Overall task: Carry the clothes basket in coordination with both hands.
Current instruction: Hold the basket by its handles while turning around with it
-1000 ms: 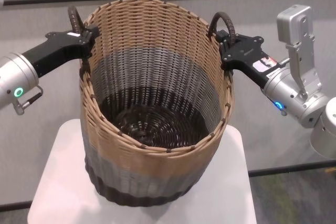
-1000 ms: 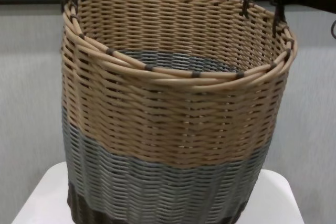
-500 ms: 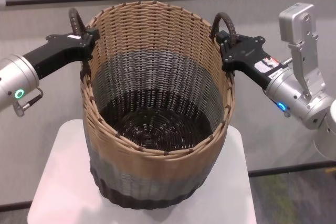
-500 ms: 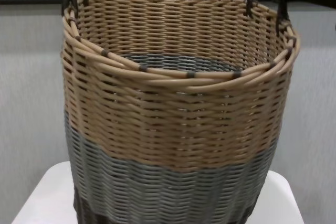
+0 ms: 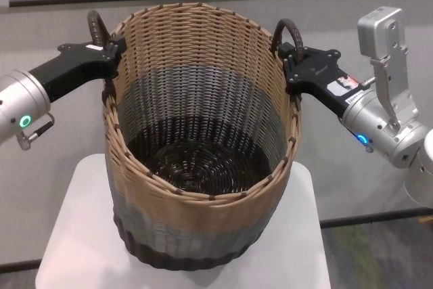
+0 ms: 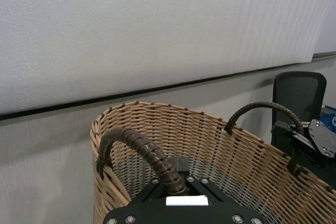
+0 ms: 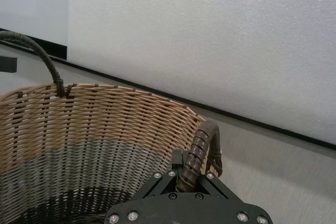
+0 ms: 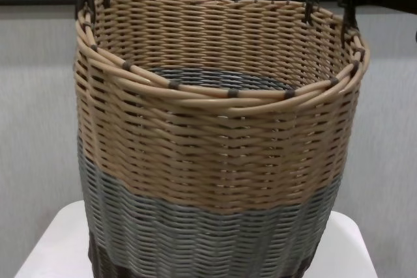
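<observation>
Empty wicker clothes basket (image 5: 203,167) over a white bench (image 5: 74,235); left tool (image 5: 111,51) and right tool (image 5: 287,55) each clamp a loop handle.

1. The head view looks forward and down from above, into the open mouth of the clothes basket (image 5: 203,133), which fills the frame's middle, with the white table (image 5: 74,235) along the bottom.
2. The chest view sits lower and nearer, facing the basket's outer wall almost level; its rim crosses the upper frame.
3. The left wrist view looks along the left gripper (image 6: 173,184) at the bottom centre, close on one loop handle (image 6: 136,148), towards a grey wall.
4. The right wrist view does likewise over the right gripper (image 7: 190,179).
5. All four share the basket's rim; each wrist view shows the far handle.
</observation>
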Robot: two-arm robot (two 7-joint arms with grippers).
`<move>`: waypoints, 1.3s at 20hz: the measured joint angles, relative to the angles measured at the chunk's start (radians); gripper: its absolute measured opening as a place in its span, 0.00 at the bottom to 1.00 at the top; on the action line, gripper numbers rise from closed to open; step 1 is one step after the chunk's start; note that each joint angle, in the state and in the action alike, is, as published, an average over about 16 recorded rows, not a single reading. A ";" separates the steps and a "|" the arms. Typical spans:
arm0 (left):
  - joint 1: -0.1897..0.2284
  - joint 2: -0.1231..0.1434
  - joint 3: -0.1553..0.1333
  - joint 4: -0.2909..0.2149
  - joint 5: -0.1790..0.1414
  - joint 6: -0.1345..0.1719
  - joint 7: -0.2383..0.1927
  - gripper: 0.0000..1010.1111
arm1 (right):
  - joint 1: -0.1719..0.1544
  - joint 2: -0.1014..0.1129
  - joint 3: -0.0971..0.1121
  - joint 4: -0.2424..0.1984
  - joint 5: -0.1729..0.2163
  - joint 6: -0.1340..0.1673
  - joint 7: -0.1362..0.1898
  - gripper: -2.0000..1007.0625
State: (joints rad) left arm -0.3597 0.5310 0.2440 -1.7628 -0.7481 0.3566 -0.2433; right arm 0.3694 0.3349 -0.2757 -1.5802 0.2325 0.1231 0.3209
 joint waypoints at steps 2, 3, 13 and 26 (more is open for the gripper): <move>0.000 0.000 0.000 0.000 0.000 0.000 -0.001 0.00 | 0.000 0.000 0.000 0.000 0.000 0.000 0.000 0.01; 0.000 0.000 0.000 0.000 -0.001 0.001 -0.002 0.00 | 0.000 0.000 0.000 0.000 0.000 -0.001 0.000 0.01; -0.001 -0.002 -0.002 0.001 -0.003 0.003 -0.006 0.00 | 0.001 -0.001 0.001 0.001 0.001 -0.002 -0.001 0.01; -0.001 -0.002 -0.003 0.001 -0.005 0.004 -0.008 0.00 | 0.001 -0.002 0.002 0.002 0.002 -0.003 -0.001 0.01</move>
State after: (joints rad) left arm -0.3605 0.5287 0.2409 -1.7616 -0.7526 0.3609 -0.2510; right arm 0.3700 0.3325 -0.2741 -1.5783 0.2342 0.1197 0.3199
